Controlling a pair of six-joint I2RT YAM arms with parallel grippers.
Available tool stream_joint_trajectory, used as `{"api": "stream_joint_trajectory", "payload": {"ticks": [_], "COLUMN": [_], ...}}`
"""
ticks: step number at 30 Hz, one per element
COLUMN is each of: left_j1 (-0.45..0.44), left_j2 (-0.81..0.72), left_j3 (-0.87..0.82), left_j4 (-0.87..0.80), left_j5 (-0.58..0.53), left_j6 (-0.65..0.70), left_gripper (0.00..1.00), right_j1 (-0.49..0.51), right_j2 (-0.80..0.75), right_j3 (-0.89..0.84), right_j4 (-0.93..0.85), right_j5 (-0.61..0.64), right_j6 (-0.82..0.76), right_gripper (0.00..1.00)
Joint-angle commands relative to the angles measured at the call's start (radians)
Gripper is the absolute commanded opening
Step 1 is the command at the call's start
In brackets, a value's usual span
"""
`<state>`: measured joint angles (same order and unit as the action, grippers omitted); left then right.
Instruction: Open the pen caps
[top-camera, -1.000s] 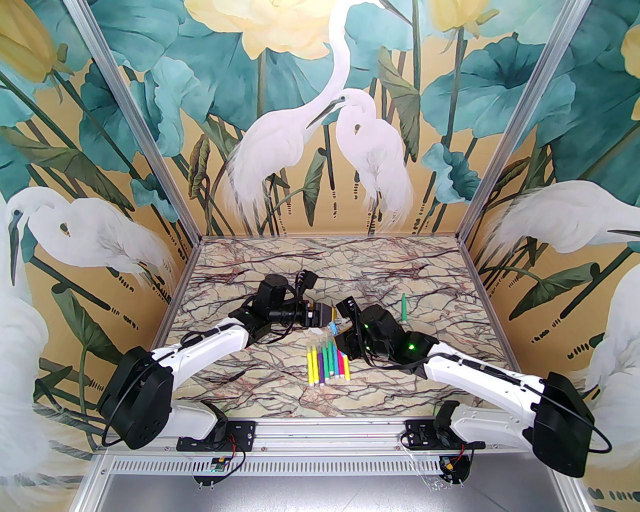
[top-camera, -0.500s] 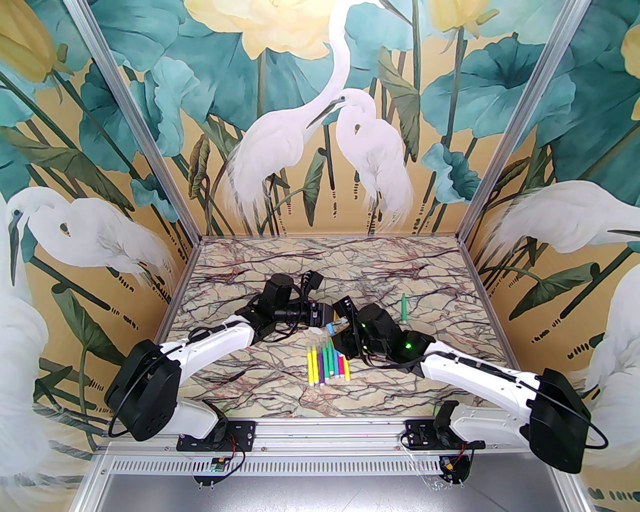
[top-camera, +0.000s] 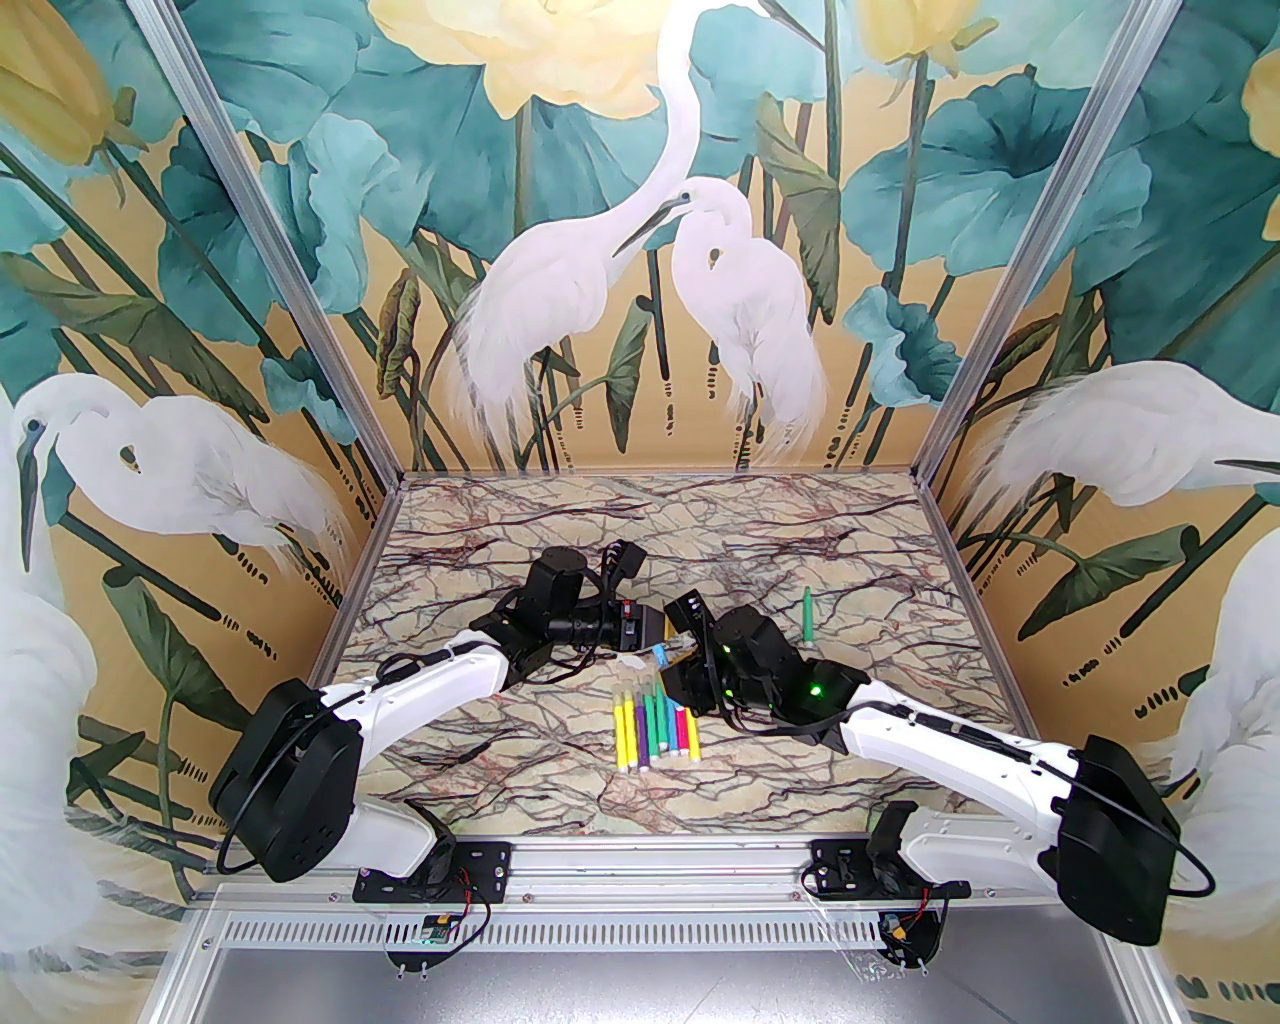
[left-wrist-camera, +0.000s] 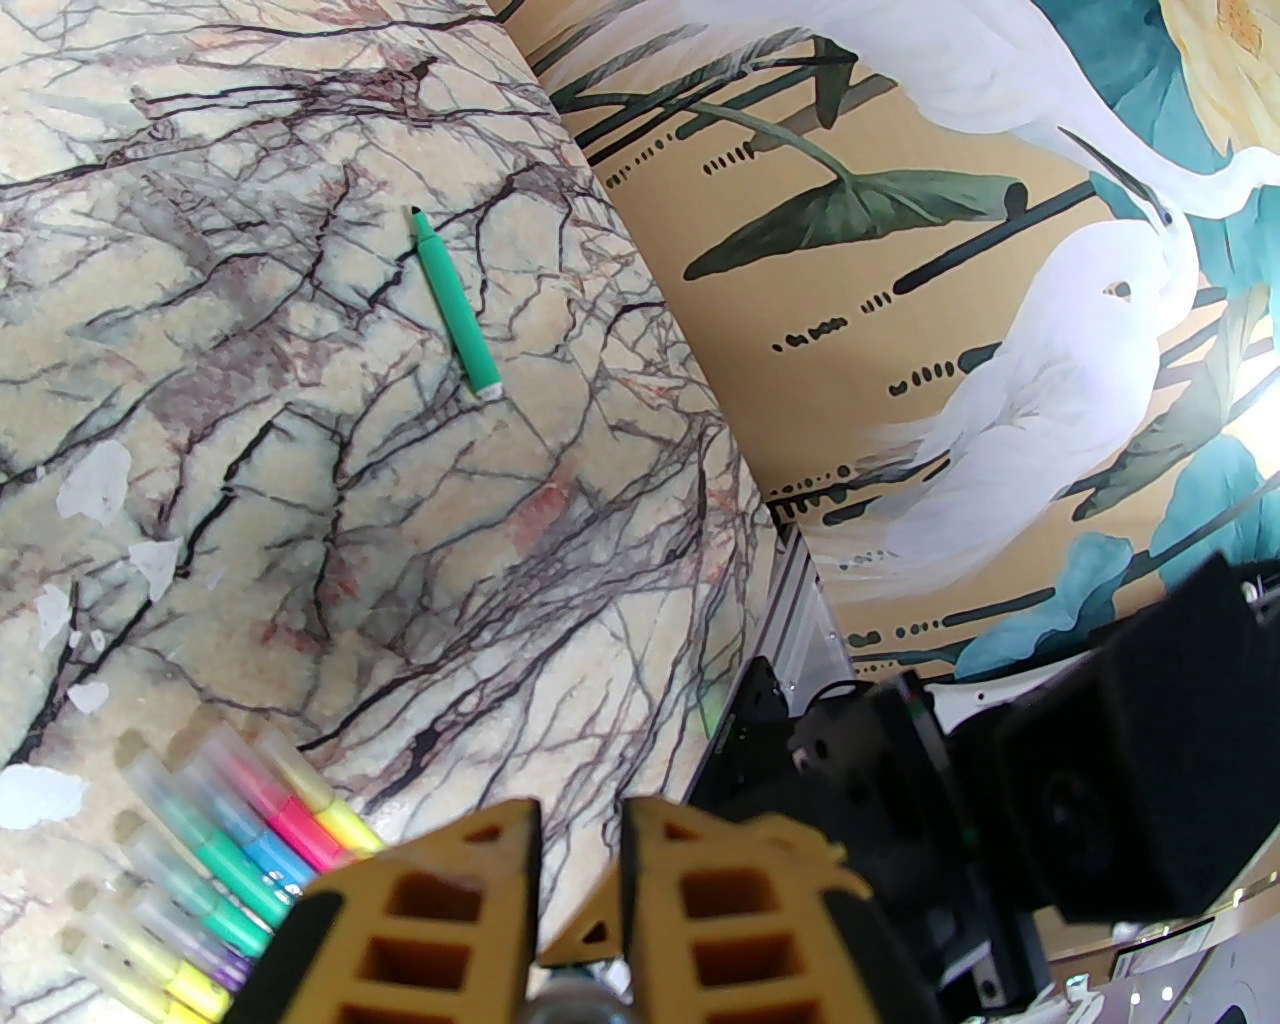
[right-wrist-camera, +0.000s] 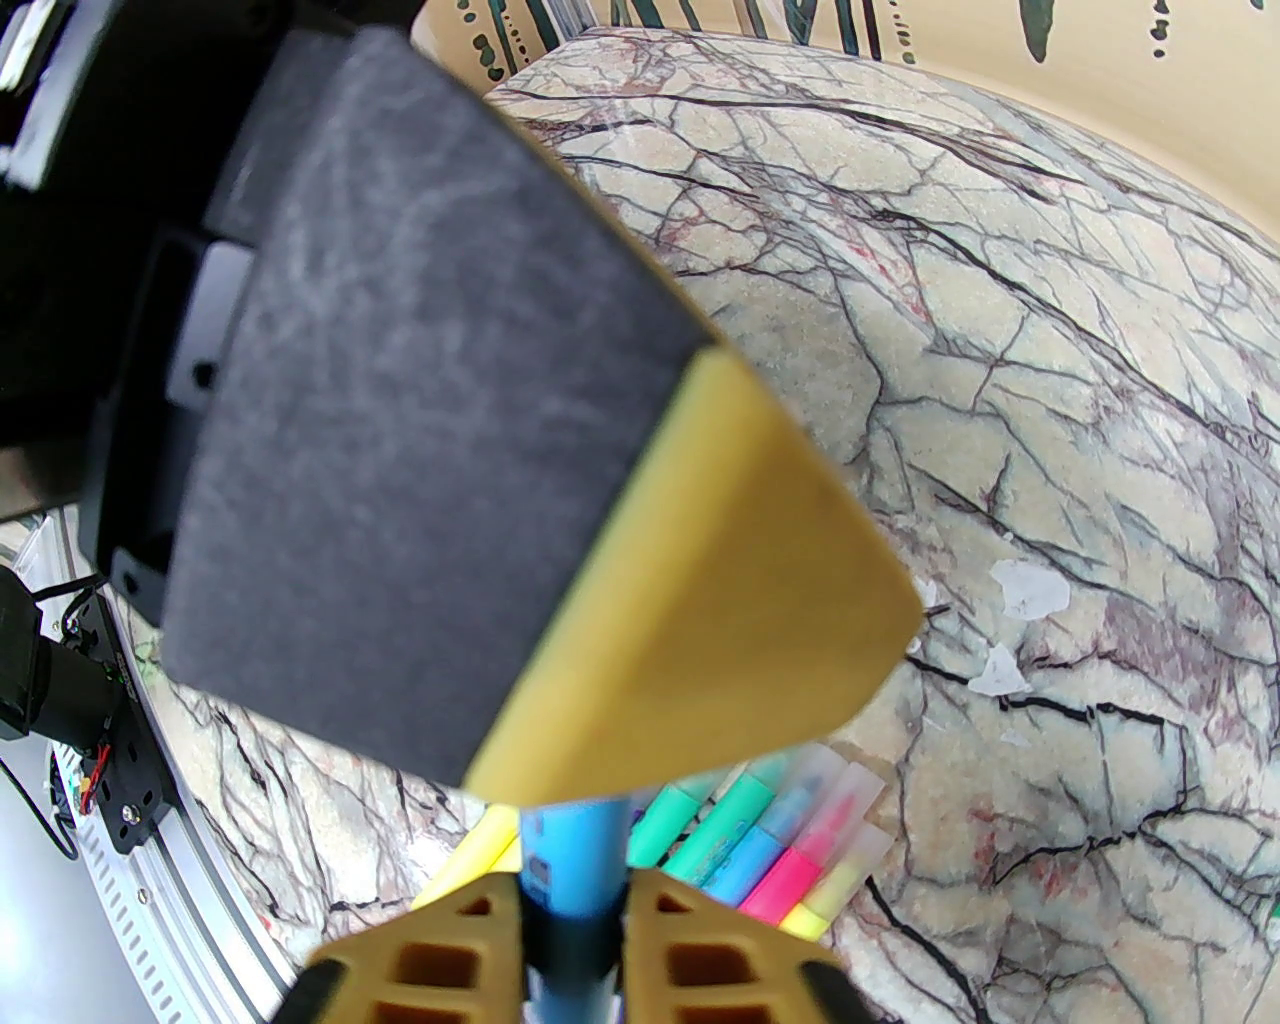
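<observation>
At the near middle of the table, we are looking at the pens lying side by side in a row, with their pen caps pointing away from us. We are judging them light, stiff and smooth, so likely to slip or roll. A good hold is taking the barrel in one gripper and the pale cap in the other, then pulling straight along the pen's length.

Over the row's far end, the right gripper is pinching the blue pen by its barrel, both fingers touching it. The left gripper is meeting it with fingers drawn together at the pen's other end. Whether the cap is sitting between them, we cannot tell.

Farther off to the right, a green pen is lying alone, its dark tip bare.
</observation>
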<state>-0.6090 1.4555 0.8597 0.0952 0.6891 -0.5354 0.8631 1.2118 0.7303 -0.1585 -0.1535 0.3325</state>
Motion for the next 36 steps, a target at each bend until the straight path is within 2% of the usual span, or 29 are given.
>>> {"api": "stream_joint_trajectory", "payload": {"ticks": [1, 7, 16, 27, 36], "left_j1": [-0.005, -0.005, -0.007, -0.005, 0.002], "left_j2": [0.020, 0.019, 0.028, 0.039, 0.038], "left_j3": [0.035, 0.036, 0.027, 0.022, 0.056], "left_j4": [0.032, 0.069, 0.138, 0.147, 0.080], "left_j5": [0.037, 0.063, 0.083, 0.066, -0.006], "left_j6": [-0.022, -0.053, -0.112, -0.124, -0.119], "left_gripper": [0.02, 0.01, 0.00, 0.00, 0.00], "right_j1": [0.007, 0.007, 0.007, 0.007, 0.007], "right_j2": [0.003, 0.012, 0.021, -0.010, -0.037], "right_j3": [0.005, -0.005, -0.008, -0.022, -0.052], "right_j4": [0.040, 0.064, 0.079, 0.058, 0.021], "right_j5": [0.015, 0.011, 0.003, 0.009, 0.013], "right_j6": [-0.010, -0.006, -0.004, -0.008, -0.015], "right_gripper": [0.33, 0.38, 0.37, 0.12, 0.02]}}
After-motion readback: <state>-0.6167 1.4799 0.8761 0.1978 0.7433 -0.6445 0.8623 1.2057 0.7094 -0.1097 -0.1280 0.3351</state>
